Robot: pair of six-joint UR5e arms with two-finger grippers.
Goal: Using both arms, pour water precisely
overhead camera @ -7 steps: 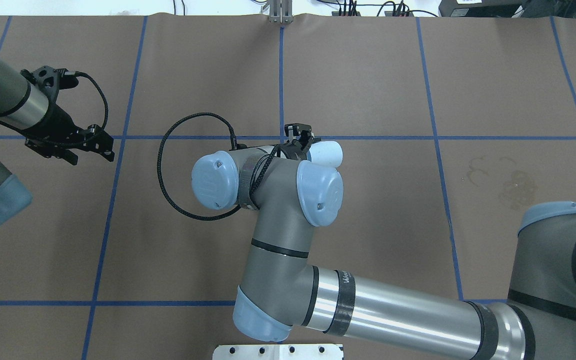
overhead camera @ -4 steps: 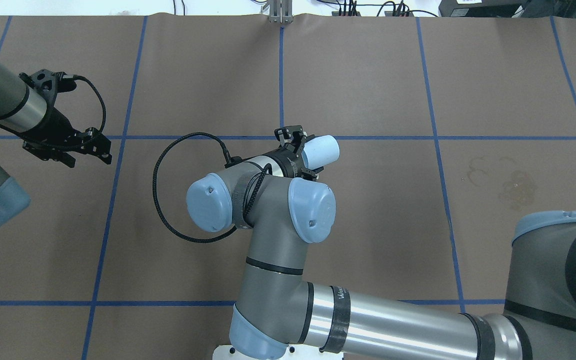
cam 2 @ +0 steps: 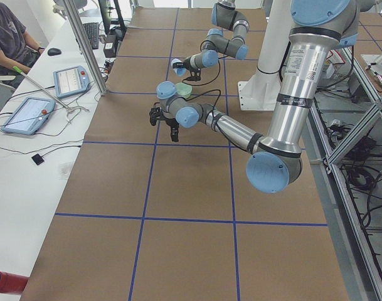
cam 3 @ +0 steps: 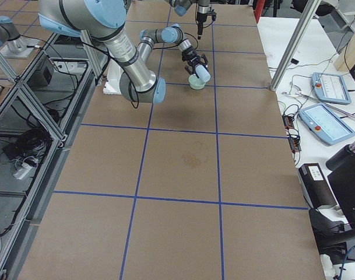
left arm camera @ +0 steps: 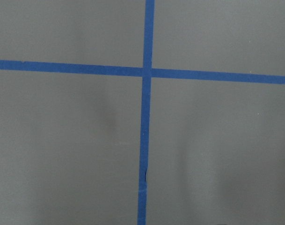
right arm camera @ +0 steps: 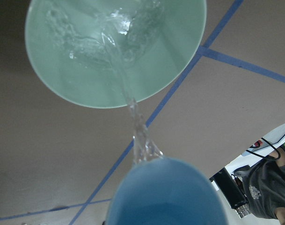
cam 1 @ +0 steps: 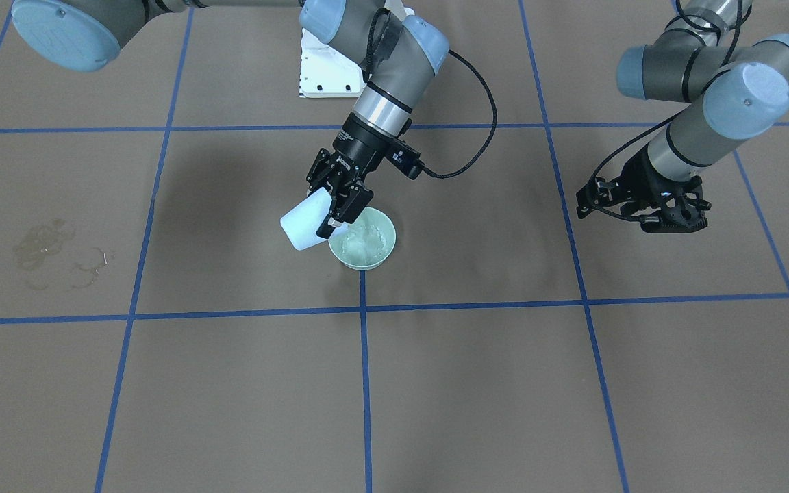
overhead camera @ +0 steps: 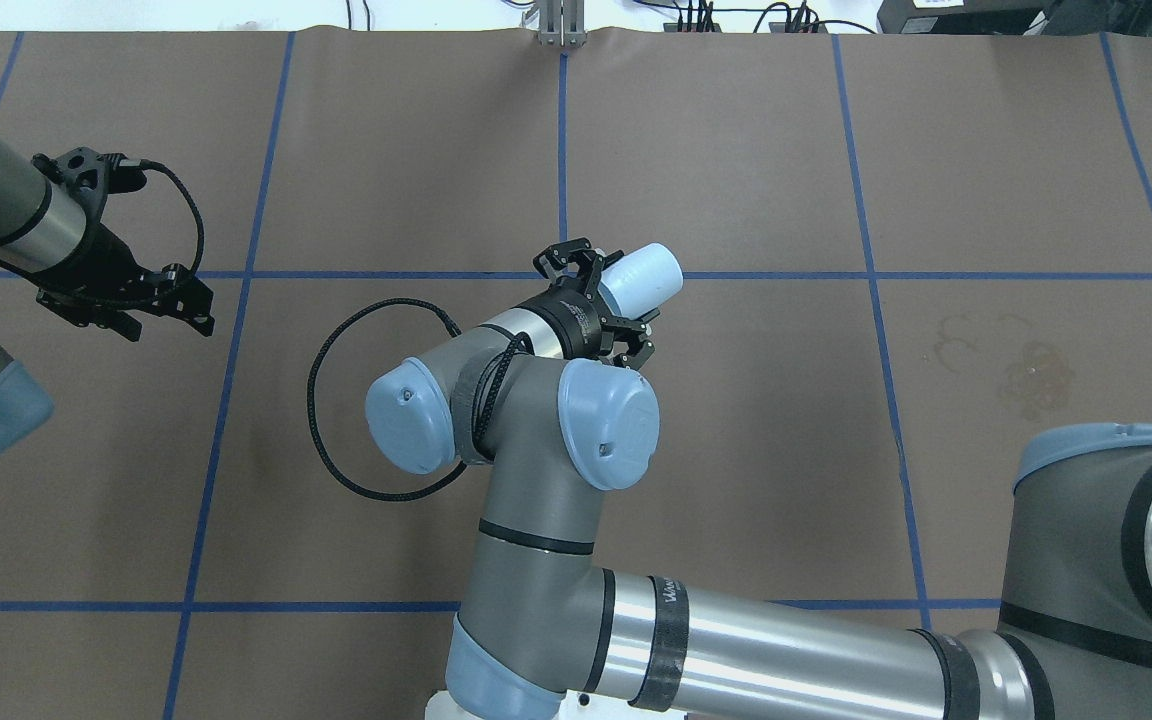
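My right gripper (cam 1: 337, 209) is shut on a light-blue cup (cam 1: 304, 223) and holds it tilted over a pale green bowl (cam 1: 387, 250). Water (right arm camera: 137, 133) runs in a thin stream from the cup's lip (right arm camera: 165, 192) into the bowl (right arm camera: 62, 75), where it ripples with white glints (cam 1: 364, 239). In the overhead view the cup (overhead camera: 648, 274) sticks out of the right gripper (overhead camera: 608, 302), and the arm hides the bowl. My left gripper (overhead camera: 164, 308) is open and empty, far off to the left over bare paper (cam 1: 641, 205).
Brown paper with blue tape lines (overhead camera: 563, 150) covers the table. Dried ring stains (overhead camera: 1021, 365) lie at the right. The white pedestal (cam 1: 326, 68) stands behind the bowl. Tablets and a person (cam 2: 15, 37) are at the side table.
My right wrist has turned and drawn back toward the robot, tipping the cup further. My left gripper has drifted slightly left.
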